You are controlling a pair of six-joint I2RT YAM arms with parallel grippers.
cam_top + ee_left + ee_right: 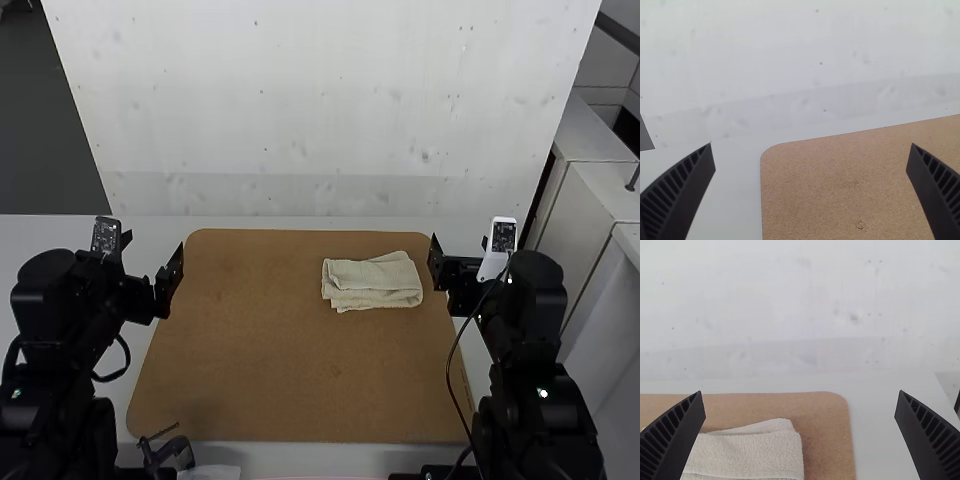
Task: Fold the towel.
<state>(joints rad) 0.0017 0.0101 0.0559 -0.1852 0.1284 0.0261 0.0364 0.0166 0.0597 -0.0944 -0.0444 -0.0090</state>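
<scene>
On the far right part of a brown board, the cream towel lies folded into a small, roughly rectangular bundle. Its layers do not line up: a lower layer peeps out along the side nearer the arms, and at the far right the upper edge rises to a blunt corner. How many folds it has, I cannot tell. The board, round-cornered, lies flat on a pale worktop.

The left tool is over the far left corner region of the board, well apart from the towel. In the left wrist view its black ribbed fingers stand wide apart, with the board's rounded corner seen between them.

The right tool is just beside the towel, by the board's right edge. Its fingers, too, are spread wide in the right wrist view, where one of them partly hides the towel's left part.
</scene>
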